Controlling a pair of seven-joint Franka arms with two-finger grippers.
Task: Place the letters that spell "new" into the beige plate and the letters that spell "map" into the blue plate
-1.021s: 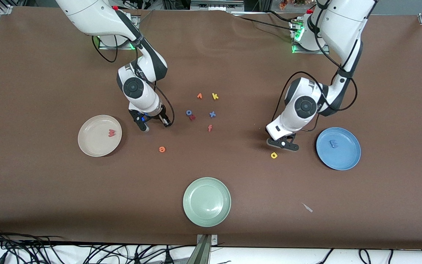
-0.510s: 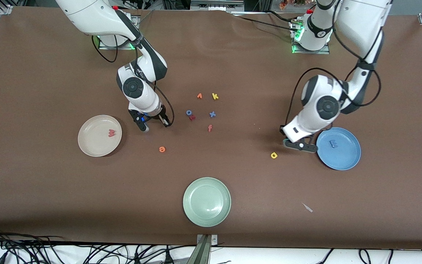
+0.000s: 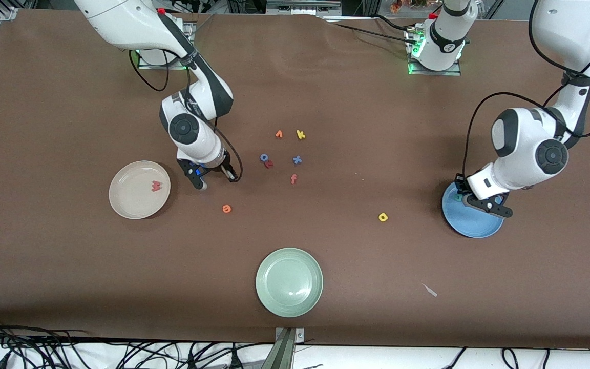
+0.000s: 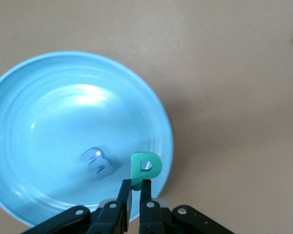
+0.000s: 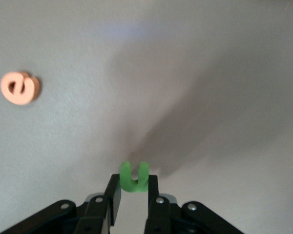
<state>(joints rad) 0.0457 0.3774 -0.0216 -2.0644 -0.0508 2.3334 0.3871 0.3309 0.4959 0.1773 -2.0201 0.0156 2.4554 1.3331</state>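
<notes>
My left gripper [image 3: 459,197] [image 4: 136,187] is shut on the teal p [image 4: 145,168] and holds it over the edge of the blue plate [image 3: 471,226] [image 4: 49,97]. The blue m [image 4: 96,163] lies inside that plate. My right gripper [image 3: 213,177] [image 5: 133,187] is shut on the green n [image 5: 133,176], over the table between the beige plate [image 3: 130,201] and the loose letters. The salmon w [image 3: 156,186] lies in the beige plate. The orange e [image 3: 227,208] [image 5: 20,88] and the yellow a [image 3: 383,217] lie on the cloth.
A pale green plate [image 3: 289,282] sits nearest the front camera. Mid-table lie an orange v [image 3: 279,134], yellow k [image 3: 300,135], blue x [image 3: 297,160], pink f [image 3: 293,179] and a blue o [image 3: 264,158] touching a red letter [image 3: 269,164].
The left arm has carried the teal p from beside the yellow a to over the blue plate. The right gripper has shut on the green n and shifted slightly toward the beige plate.
</notes>
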